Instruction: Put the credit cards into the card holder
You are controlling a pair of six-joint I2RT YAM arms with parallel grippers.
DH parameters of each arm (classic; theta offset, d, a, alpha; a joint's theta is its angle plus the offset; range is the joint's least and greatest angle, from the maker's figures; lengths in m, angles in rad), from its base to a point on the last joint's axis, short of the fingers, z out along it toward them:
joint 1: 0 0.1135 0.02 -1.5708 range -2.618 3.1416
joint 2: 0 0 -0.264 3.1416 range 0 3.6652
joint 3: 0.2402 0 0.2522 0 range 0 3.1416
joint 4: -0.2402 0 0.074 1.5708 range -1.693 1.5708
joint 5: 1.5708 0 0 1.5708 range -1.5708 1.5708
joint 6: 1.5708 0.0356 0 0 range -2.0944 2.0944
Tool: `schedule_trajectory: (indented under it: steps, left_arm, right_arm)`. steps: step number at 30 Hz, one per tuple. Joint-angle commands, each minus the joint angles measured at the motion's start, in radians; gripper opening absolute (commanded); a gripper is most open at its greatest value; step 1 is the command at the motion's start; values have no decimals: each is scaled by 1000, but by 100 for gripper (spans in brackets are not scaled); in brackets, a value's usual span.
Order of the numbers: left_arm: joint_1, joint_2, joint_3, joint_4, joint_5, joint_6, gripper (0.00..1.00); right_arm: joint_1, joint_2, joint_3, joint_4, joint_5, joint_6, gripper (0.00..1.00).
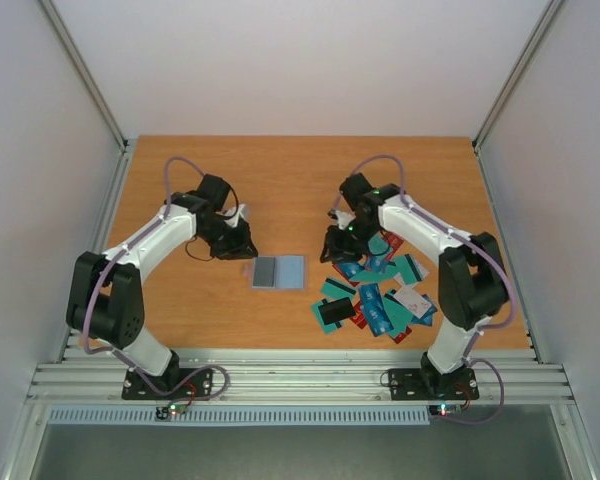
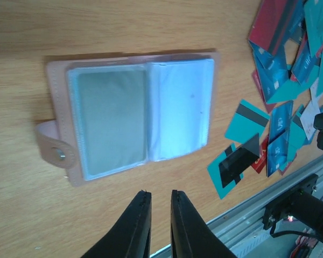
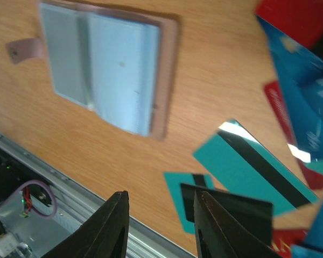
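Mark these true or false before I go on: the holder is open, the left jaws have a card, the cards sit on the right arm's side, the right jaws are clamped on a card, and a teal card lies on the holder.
1. The card holder lies open on the table. True.
2. The left gripper has a card in its jaws. False: nothing is between them.
3. The credit cards lie on the right arm's side of the holder. True.
4. The right gripper is clamped on a card. False: its jaws stand apart with nothing between them.
5. A teal card lies on top of the holder. False: the teal cards lie on the table, apart from it.
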State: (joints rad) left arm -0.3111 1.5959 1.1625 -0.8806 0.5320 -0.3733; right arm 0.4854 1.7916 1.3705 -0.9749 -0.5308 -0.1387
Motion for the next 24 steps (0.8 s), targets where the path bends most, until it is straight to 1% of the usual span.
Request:
schedule_trajectory:
  steps: [1,4,7,10,14,19,24]
  left_arm:
    - [-59,-26,-1,62,32,3,14]
    - [-115,-23,3,95,57,11,15]
    - [-165,-18,-1,146,86,11,19]
    - [-224,-6,1,182,99,12,22]
    - [-304,27,17,215,108,0,24]
    - [-396,63,-2,324,99,-98,28]
    - [-522,145,6,444,84,-228,36]
  right_arm:
    - [-46,-106,-134,38,14,61,35]
    - [-65,-182,-242,70,10,126,35]
    - [-80,-240,-315,76,26,196,35]
    - [-114,-293,-381,70,44,230,37]
    - [-170,-368,-459,34,78,252,39]
    - [-189,-447,-516,-43,220,293,42]
    - [-191,-495,-569,-58,319,368,42]
